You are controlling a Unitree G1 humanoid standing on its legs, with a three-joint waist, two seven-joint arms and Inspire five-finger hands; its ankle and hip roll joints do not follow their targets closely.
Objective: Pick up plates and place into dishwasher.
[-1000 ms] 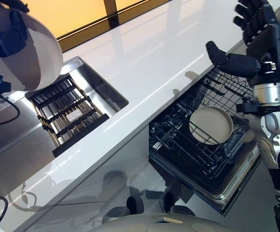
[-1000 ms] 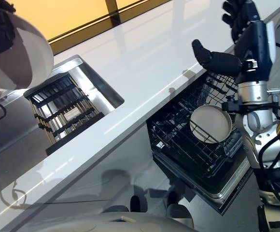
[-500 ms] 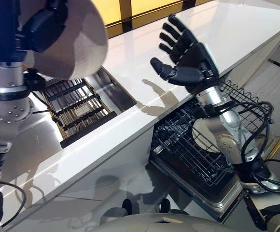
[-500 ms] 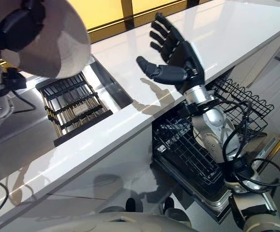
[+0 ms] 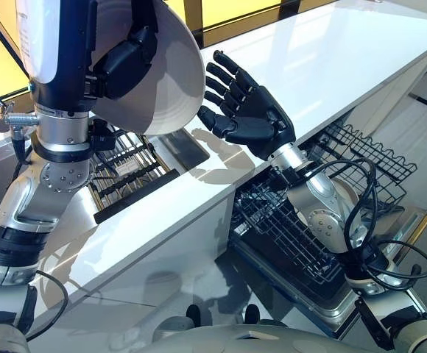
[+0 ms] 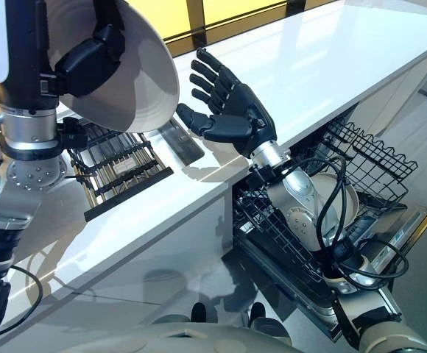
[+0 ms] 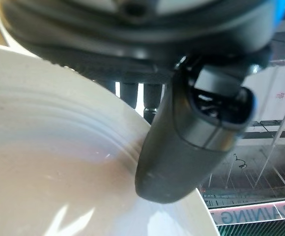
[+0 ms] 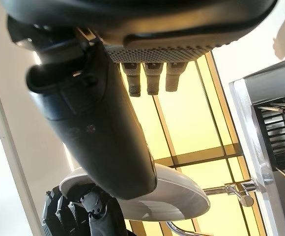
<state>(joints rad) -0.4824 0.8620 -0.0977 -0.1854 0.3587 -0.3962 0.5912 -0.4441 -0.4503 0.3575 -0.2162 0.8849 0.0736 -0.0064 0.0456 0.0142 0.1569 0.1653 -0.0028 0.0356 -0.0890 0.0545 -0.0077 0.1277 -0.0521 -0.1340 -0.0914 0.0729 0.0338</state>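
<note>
Now the left hand (image 5: 121, 59) holds a pale plate (image 5: 166, 81) tilted high above the white surface (image 5: 309, 81), much nearer the middle than a second ago, when it hung far out at the left edge of the eye views. In the left wrist view its thumb presses on the plate's inner face near the rim, so the plate is pinched between thumb and fingers (image 6: 81, 62).

Meanwhile the right hand (image 5: 246, 121) has swung in from above the dishwasher rack (image 5: 287, 235) to sit over the surface, just beside the plate's rim but not touching it. Its fingers (image 6: 210, 84) are spread and straight, palm turned toward the plate, holding nothing.

Below the surface the rack is pulled out, and another plate (image 6: 342, 202) already stands in it, partly hidden behind the right forearm. The sink (image 5: 125, 176) with its dark slatted drainer lies under the held plate.

The two hands have come closer to each other, but the plate stays in the left hand, though the right side is the one next to the rack.
</note>
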